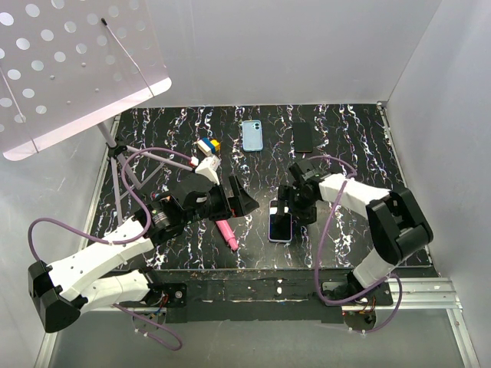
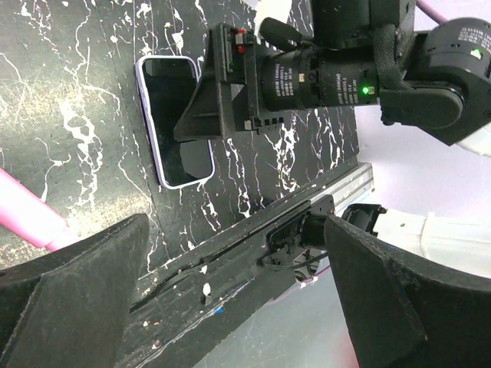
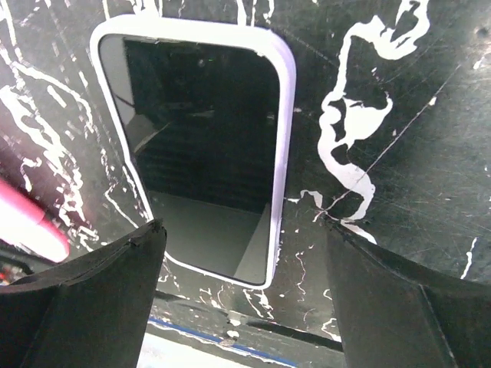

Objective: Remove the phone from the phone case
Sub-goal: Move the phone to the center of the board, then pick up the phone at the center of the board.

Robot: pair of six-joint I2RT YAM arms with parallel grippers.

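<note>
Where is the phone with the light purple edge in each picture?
Top external view: the phone lies near the table's front edge, about the middle.
Left wrist view: the phone is in the upper left, screen up.
Right wrist view: the phone fills the middle.
Shared landmark: the pink marker, lying close beside it in all three.

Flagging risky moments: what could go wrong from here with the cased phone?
The phone lies flat, screen up, in its pale case; the open right gripper above it may find no edge and slide it. It sits near the table's front edge, so a push could send it off. The pink pen beside it could be knocked.
</note>
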